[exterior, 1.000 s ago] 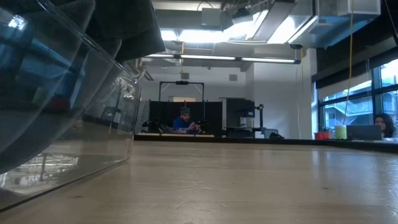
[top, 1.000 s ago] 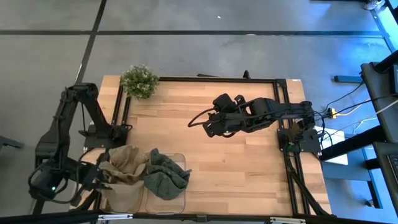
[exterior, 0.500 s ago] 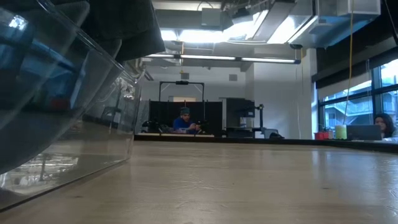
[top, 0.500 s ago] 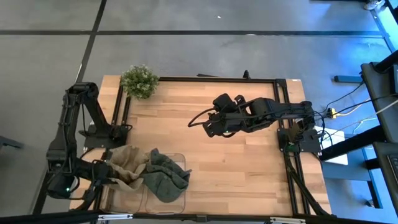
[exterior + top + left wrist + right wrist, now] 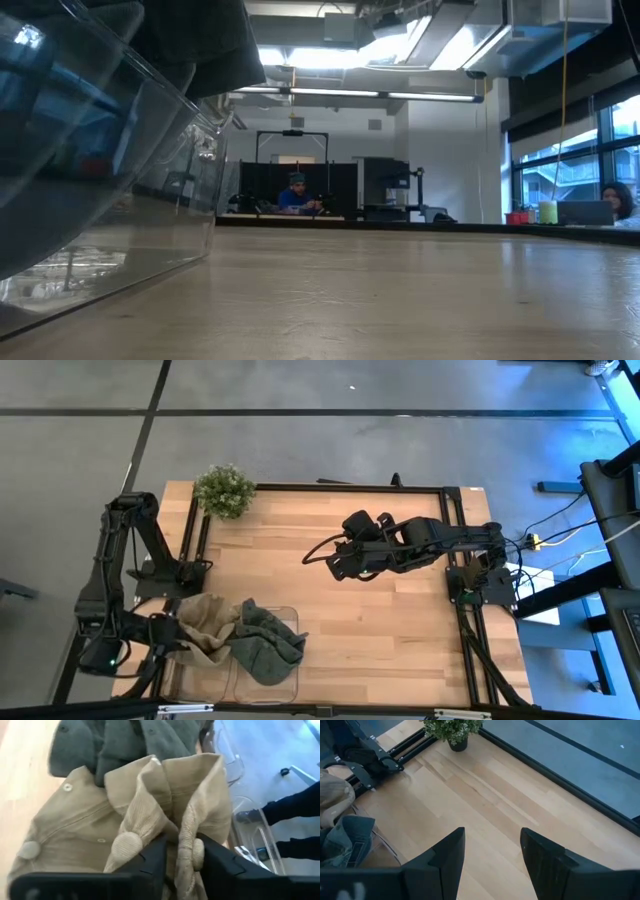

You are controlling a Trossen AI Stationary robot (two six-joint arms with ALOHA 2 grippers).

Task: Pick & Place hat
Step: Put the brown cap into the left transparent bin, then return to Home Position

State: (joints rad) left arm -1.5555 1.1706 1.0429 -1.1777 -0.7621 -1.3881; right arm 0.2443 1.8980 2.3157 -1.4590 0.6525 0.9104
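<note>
Release stage of the hat placement. The left gripper (image 5: 177,865) sits at the near-left corner of the worktop (image 5: 400,630), at the outer edge of the clear bin (image 5: 285,615), and its fingers (image 5: 150,862) stand narrowly parted with a fold of the tan hat (image 5: 150,815) lying between them; compared with one second earlier, the pinch on the cloth is slackening, and whether the fold is yet fully free of the pads cannot be told. The tan hat lies directly ahead of this gripper, bunched against the grey hat (image 5: 268,642), which rests just beyond it in the bin. In the overhead picture from a second ago the tan hat is spread more broadly, reaching nearer the worktop's front edge, and the arm reaches lower; by half a second ago the cloth has drawn in toward the grey hat and the arm has shifted back, and it matches that picture now. This suggests that the place is essentially made and that only withdrawal remains, with some risk that the cloth drags out with the fingers. The right gripper (image 5: 492,857) waits above the middle of the worktop, fingers partly open with nothing between them, unchanged throughout. The potted plant (image 5: 225,490) stands well beyond both grippers.
</note>
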